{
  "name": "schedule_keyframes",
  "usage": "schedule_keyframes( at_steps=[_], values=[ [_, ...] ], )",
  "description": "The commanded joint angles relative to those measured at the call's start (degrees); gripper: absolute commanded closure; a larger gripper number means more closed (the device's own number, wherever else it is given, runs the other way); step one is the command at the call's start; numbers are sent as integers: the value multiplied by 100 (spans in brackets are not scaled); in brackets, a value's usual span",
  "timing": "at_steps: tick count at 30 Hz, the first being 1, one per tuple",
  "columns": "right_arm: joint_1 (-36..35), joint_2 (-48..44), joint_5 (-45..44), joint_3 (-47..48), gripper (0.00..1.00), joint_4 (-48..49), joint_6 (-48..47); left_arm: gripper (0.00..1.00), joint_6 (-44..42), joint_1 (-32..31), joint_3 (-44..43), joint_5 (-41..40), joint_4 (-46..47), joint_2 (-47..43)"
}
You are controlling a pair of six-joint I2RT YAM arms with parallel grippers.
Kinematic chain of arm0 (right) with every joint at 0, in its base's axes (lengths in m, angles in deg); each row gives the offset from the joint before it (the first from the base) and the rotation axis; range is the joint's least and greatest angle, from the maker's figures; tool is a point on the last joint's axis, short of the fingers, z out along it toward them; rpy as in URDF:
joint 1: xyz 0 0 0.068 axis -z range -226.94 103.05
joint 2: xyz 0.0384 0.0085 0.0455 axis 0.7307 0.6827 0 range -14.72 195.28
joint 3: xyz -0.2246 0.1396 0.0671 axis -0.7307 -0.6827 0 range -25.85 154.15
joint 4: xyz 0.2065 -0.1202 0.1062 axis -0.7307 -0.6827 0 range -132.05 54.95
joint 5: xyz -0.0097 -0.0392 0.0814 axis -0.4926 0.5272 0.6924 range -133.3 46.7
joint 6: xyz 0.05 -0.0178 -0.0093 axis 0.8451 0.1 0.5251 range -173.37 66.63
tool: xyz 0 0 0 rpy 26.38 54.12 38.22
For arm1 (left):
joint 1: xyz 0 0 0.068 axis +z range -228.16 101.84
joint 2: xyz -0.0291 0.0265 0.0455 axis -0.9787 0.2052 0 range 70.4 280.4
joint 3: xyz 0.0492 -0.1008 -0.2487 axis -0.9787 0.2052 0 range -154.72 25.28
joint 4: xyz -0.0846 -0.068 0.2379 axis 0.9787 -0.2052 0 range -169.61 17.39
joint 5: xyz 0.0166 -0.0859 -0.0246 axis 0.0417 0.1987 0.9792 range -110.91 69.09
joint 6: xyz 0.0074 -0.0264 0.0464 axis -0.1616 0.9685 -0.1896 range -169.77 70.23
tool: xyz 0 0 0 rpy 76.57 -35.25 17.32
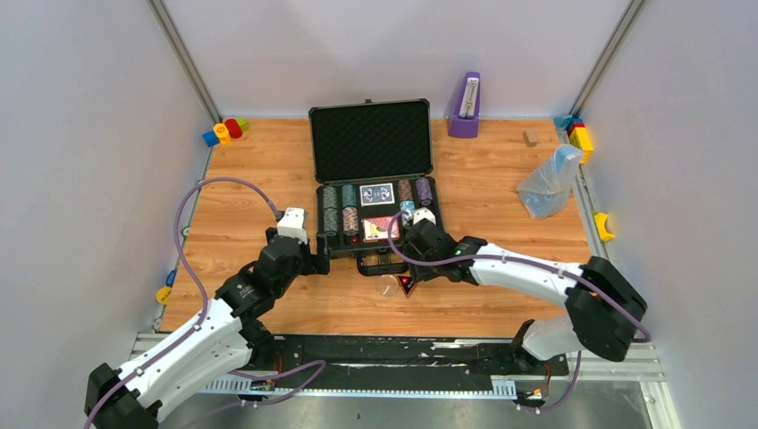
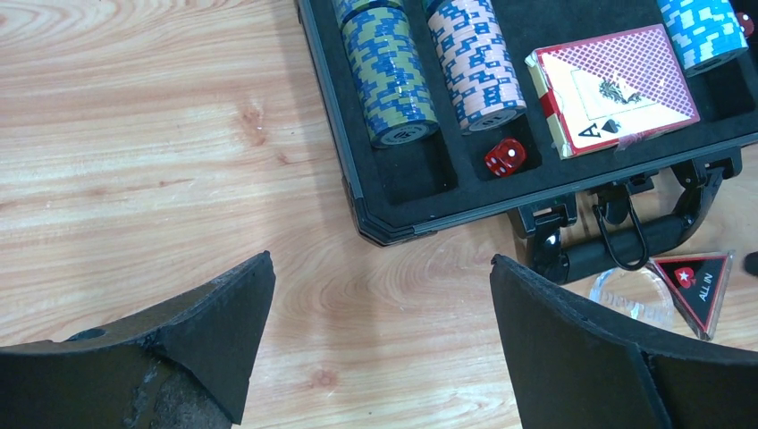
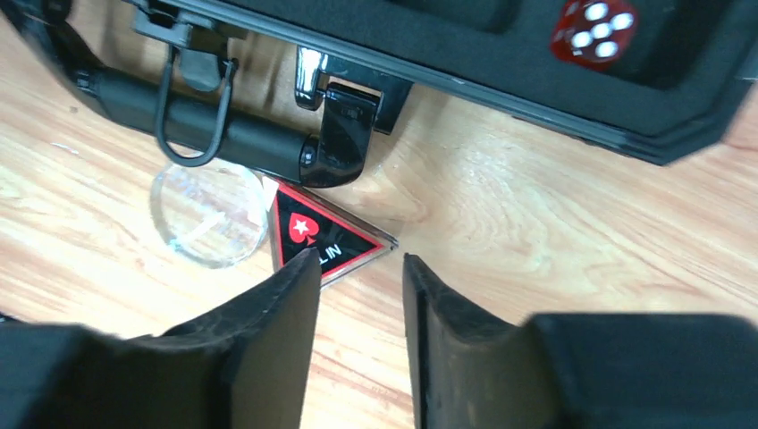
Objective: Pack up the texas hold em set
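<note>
The black case (image 1: pixel 371 214) lies open mid-table with its foam lid (image 1: pixel 370 141) upright. It holds striped chip rolls (image 2: pixel 391 76), a red-backed card deck (image 2: pixel 617 89) and a red die (image 2: pixel 505 156). The triangular "ALL IN" button (image 3: pixel 317 234) lies on the wood next to a clear round disc (image 3: pixel 207 213), just in front of the case handle (image 3: pixel 214 134). My right gripper (image 3: pixel 362 256) hovers low over the button's right corner, jaws narrowed but apart, nothing between them. My left gripper (image 2: pixel 381 259) is wide open over bare wood by the case's front left corner.
A purple box (image 1: pixel 464 105) stands behind the case to the right. A clear plastic bag (image 1: pixel 548 181) lies at the right. Toy blocks sit at the back left (image 1: pixel 223 130) and back right (image 1: pixel 579 134). A yellow piece (image 1: pixel 604 225) rests on the right edge.
</note>
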Motion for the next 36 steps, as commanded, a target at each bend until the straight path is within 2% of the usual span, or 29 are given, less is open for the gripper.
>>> schedule_keyframes(
  at_steps=[1,6,7,8,10,12,21,36],
  values=[
    [1,-888,-369,-95,62,-215,196,3,7,20,50,-96,256,-84],
    [26,-1419,-492,-104,61,-308,172,3,7,16,56,-87,257,-98],
    [35,-1435,-442,-102,56,-302,158,3,7,15,58,-86,260,-101],
    [45,-1409,-361,-90,47,-311,149,3,1,17,59,-80,262,-97],
    [63,-1236,-233,-68,19,-313,169,3,-12,20,61,-25,283,-87],
    [66,-1037,-161,-75,13,-313,190,3,-32,20,59,9,290,-78],
    [63,-180,127,18,16,-283,85,3,-15,19,69,15,256,-137],
    [29,337,668,153,16,-15,-118,3,-1,20,61,14,247,-92]
  ],
)
